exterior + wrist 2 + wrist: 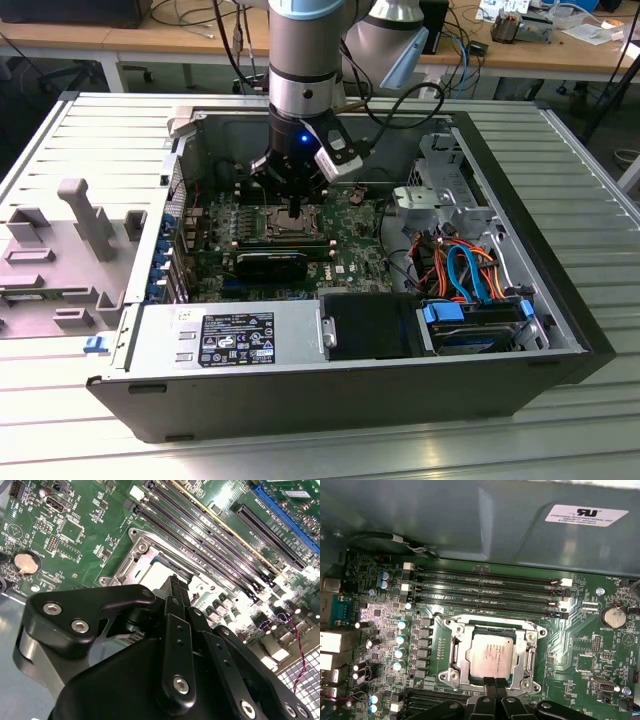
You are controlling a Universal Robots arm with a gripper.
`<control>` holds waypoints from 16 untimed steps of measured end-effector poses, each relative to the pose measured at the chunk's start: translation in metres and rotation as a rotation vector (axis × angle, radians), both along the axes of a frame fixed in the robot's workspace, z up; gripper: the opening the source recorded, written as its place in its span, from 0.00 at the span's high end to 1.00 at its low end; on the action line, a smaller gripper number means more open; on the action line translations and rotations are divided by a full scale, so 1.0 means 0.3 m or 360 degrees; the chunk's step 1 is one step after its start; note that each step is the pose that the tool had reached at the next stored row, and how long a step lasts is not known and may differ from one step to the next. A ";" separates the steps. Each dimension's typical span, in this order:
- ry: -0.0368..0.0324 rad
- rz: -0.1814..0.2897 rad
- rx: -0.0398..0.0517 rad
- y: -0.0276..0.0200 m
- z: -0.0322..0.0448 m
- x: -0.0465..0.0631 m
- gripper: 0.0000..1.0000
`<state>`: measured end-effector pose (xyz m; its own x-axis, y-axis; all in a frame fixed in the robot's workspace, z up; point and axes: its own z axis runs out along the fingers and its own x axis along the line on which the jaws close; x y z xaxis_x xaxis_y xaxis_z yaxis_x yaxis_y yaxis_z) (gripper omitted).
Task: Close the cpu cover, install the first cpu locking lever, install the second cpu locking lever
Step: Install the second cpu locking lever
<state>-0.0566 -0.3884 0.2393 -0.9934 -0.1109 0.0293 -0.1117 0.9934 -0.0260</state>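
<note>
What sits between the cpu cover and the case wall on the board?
In the first wrist view, four dark memory slots run between the cpu cover and the grey case wall.

You see: one cpu cover (492, 652), four black memory slots (487, 592), one coin battery (613, 615), one grey power-supply box (225, 338), one gripper (495, 683).

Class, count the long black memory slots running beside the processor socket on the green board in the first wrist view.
4, stacked parallel between the cpu cover and the case wall: slots. None appear hidden.
</note>
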 end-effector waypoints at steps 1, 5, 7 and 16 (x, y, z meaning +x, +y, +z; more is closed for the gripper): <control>0.0000 0.0000 0.0000 0.000 0.000 0.000 0.89; 0.0000 0.0001 0.0001 0.000 0.000 -0.008 0.89; 0.0000 0.0001 0.0003 0.000 0.000 -0.023 0.89; -0.0007 0.0001 0.0023 0.001 0.000 -0.117 0.89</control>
